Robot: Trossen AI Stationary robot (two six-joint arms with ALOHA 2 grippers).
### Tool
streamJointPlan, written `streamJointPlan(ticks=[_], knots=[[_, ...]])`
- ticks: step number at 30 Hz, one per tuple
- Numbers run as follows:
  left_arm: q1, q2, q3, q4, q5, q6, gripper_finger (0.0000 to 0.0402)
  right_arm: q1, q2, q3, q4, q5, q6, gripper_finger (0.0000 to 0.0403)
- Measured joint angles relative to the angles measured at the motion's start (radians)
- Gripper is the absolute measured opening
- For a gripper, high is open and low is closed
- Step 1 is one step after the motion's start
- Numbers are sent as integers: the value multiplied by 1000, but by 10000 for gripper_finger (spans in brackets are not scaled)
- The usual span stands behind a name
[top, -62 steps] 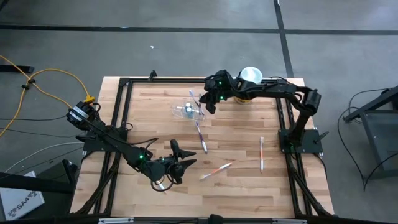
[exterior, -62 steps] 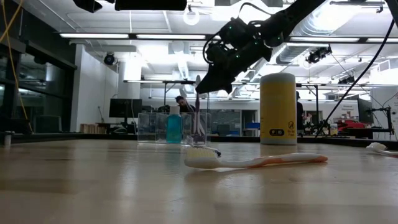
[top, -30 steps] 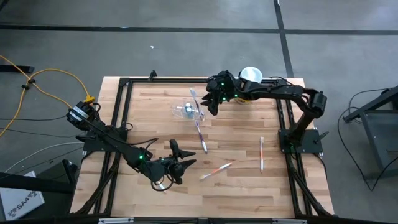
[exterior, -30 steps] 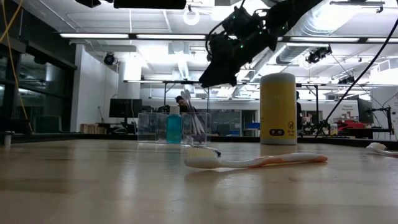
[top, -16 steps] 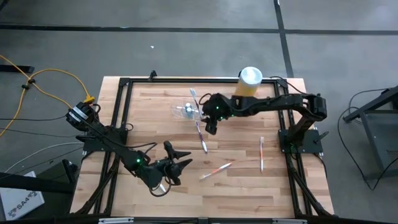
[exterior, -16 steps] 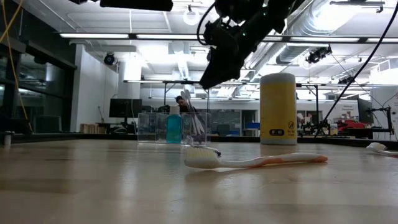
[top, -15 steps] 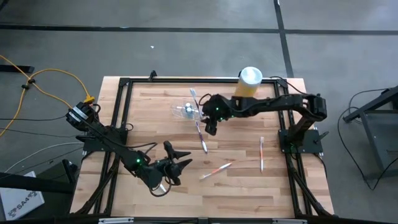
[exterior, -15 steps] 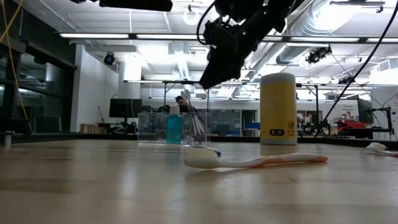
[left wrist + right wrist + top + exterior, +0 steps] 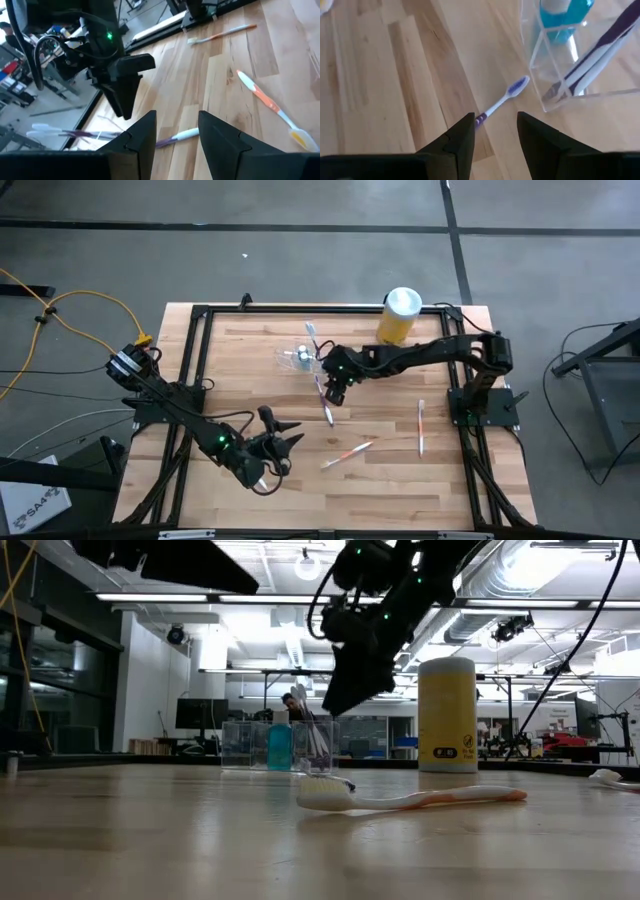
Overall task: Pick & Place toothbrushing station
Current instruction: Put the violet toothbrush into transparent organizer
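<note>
**Clear plastic holder stands at the far middle, right gripper poised beside it**

Clear plastic, glassy and faint, that's the toothbrushing station [image 9: 301,357], standing upright on the wooden table [image 9: 380,480] toward the far side, a little left of centre. In the low view [image 9: 280,745] you can see a blue bottle [image 9: 279,746] inside it, with toothbrushes leaning in the right-hand compartment. The right wrist view shows its transparent wall [image 9: 580,75] with a purple and white brush [image 9: 600,50] slanting inside.

Here's the right gripper [image 9: 335,392], reaching in from the right, hanging above the table just to the near right of the holder, directly over a purple-handled toothbrush [image 9: 324,402] lying flat on the wood. Its fingers stand apart, nothing between them; the wrist camera looks straight down between them at that brush [image 9: 502,100], whose head lies just beside the holder's corner.

The left gripper [image 9: 272,442] sits at the near left of the table, raised off the wood, jaws parted and empty, pointing toward the middle.

Elsewhere: a yellow canister [image 9: 397,318] with a white lid stands at the far right, well apart from the holder. An orange and white toothbrush [image 9: 347,453] lies near the centre front, and another toothbrush [image 9: 421,427] lies lengthwise on the right side.
</note>
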Motion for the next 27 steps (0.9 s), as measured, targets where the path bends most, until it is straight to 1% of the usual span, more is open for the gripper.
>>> streamJointPlan(ticks=[3,19,24,27], knots=[[0,0,0,-29,1,-32,138,0,24,0,0,-2,26,139],[0,0,0,-58,7,-43,138,17,122,0,73,9,104,139],[0,0,0,-58,7,-43,138,24,121,0,92,83,104,139],[0,0,0,-58,7,-43,138,24,121,0,98,82,106,139]])
